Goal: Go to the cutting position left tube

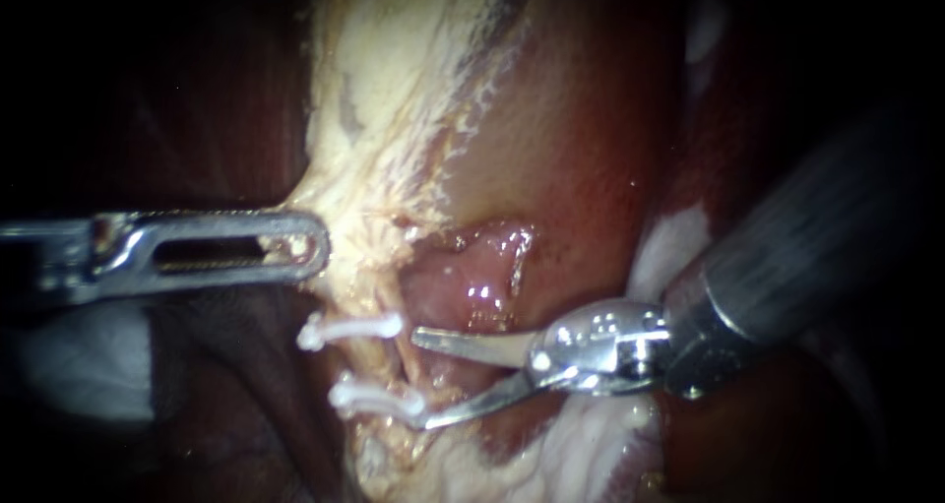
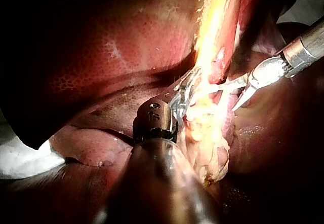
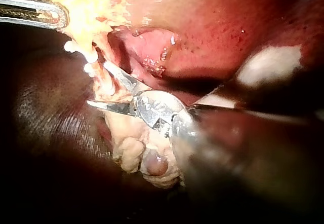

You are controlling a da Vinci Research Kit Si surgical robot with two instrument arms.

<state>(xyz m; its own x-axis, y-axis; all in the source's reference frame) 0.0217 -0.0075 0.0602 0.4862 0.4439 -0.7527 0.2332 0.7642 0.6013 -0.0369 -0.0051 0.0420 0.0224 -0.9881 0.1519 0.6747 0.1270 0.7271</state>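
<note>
Right instrument [image 1: 421, 380], a thick grey shaft ending in a bright steel hinge and two curved, pointed blades, lies nearest the endoscope. It comes in from the right with its blades spread wide and gripping nothing. Their tips face the pale tube [image 1: 389, 365], a narrow yellowish strand running down the middle of the field, at the stretch between two white plastic clips [image 1: 349, 328]. The upper tip ends just beside the upper clip, and the lower tip touches or nearly touches the lower clip [image 1: 376, 401]. Two clips are certain; a whitish knob below them is too unclear to name. Farther off, my left instrument [image 1: 310, 247], a flat slotted steel pair of jaws entering from the left, is closed on the edge of the pale yellow fatty tissue [image 1: 394, 90] above the clips. The right wrist view shows a lumpy yellowish fat lobe [image 3: 139, 158] hanging under the open blades. The left wrist view shows the mottled red-brown liver [image 2: 101, 41] beyond its shaft and a white cloth [image 2: 20, 158] off to one side. There the right instrument's blades reach the yellow strand from the side opposite the left jaws.
</note>
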